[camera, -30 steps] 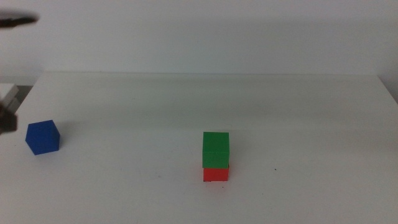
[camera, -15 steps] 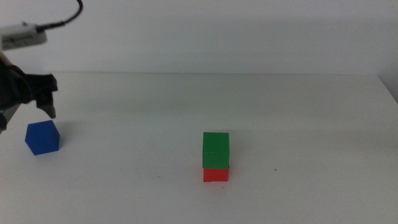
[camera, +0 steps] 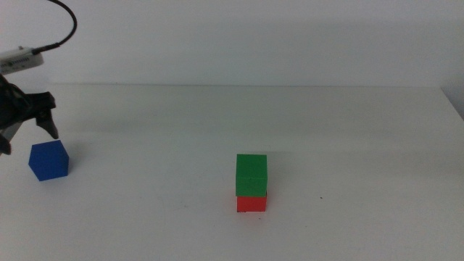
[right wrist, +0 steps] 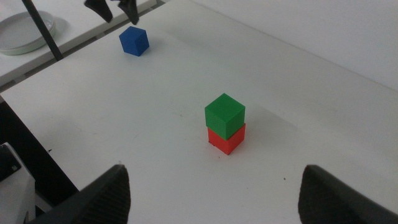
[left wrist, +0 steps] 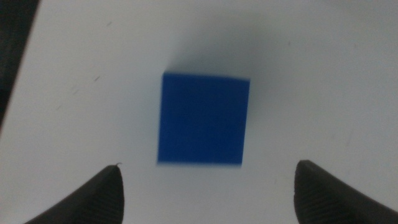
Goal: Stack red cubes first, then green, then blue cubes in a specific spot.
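Note:
The green cube [camera: 251, 172] sits on the red cube [camera: 251, 202] in a two-high stack at the table's front middle, also in the right wrist view (green cube [right wrist: 224, 114], red cube [right wrist: 227, 141]). The blue cube [camera: 49, 160] lies alone at the far left. My left gripper [camera: 27, 130] hovers open just above and behind it. In the left wrist view the blue cube [left wrist: 203, 119] lies centred ahead of the open left gripper [left wrist: 208, 171], untouched. My right gripper [right wrist: 216, 169] is open and empty, high above the table's near side and out of the middle view.
The white table [camera: 362, 145] ends close to the left of the blue cube. A round white dish [right wrist: 25, 28] and dark stand bars [right wrist: 40, 31] lie beyond that edge. A tiny dark speck [camera: 322, 198] marks the tabletop right of the stack.
My left gripper has come in from the left edge and now hangs over the blue cube, slightly further left than half a second ago. The cubes have not moved.

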Controlling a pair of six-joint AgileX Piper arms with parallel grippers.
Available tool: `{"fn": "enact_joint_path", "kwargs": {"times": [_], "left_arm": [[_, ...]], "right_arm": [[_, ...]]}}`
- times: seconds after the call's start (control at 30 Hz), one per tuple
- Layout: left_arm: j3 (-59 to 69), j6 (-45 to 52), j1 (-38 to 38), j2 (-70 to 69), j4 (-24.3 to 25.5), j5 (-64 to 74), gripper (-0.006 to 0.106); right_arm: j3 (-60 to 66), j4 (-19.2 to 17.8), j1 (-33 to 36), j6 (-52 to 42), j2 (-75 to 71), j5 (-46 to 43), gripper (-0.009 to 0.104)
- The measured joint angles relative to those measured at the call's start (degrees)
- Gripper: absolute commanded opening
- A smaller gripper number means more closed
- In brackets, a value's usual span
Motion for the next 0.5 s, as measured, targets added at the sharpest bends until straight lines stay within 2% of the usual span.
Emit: {"fn": "enact_joint_path", "kwargs": {"times": [0.5], "left_arm": [[-0.7,-0.5,0.0,7.2,-0.8,-7.2,0.094]], "right_arm": [[0.0,0.0,0.0,0.0,0.0,0.0,0.092]]}}
